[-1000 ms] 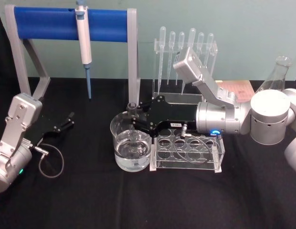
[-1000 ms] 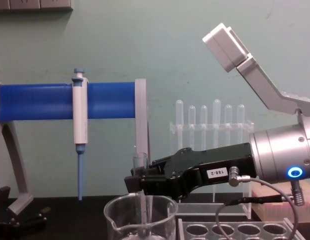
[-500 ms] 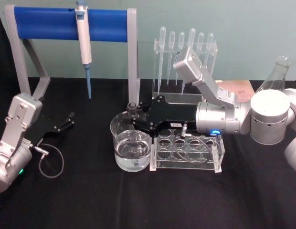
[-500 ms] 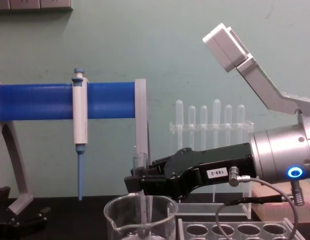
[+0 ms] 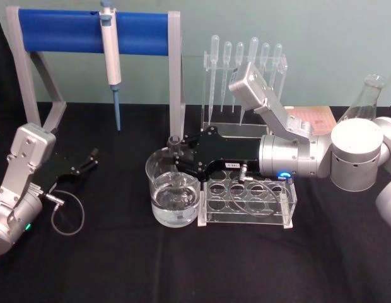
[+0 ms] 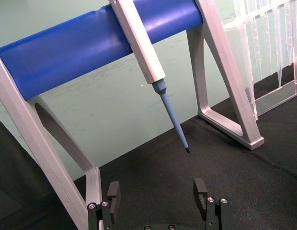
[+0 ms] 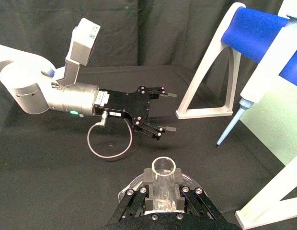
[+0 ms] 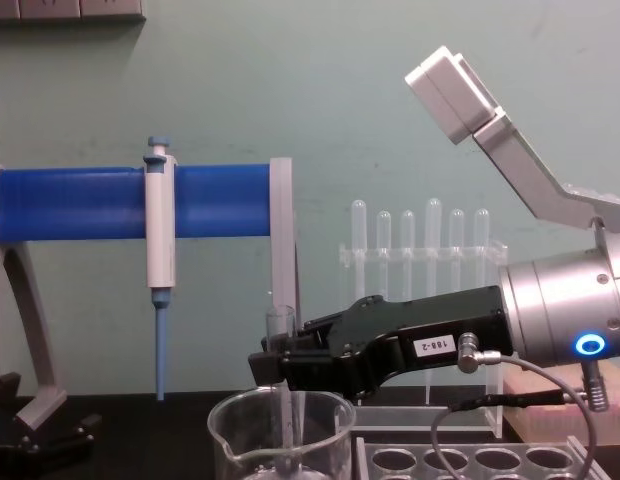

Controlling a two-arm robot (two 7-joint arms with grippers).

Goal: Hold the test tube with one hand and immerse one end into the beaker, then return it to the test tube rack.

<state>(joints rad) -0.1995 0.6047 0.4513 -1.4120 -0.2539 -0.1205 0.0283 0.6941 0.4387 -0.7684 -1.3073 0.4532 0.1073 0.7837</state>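
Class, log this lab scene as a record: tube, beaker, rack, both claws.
test tube: upright, gripped below its rim, lower end inside beaker
beaker: holds clear liquid, stands beside rack
rack: visible holes empty
right claw: shut on test tube, above beaker
left claw: open, idle on robot's left

The clear test tube (image 8: 280, 325) stands upright, clamped near its rim by the right gripper (image 8: 274, 366), its lower end seemingly dipped inside the wide, part-filled glass beaker (image 5: 156, 194).

wall (image 8: 320, 90): pale green, plain | table (image 5: 120, 265): black cloth cover | curtain (image 7: 153, 33): dark, hanging in folds
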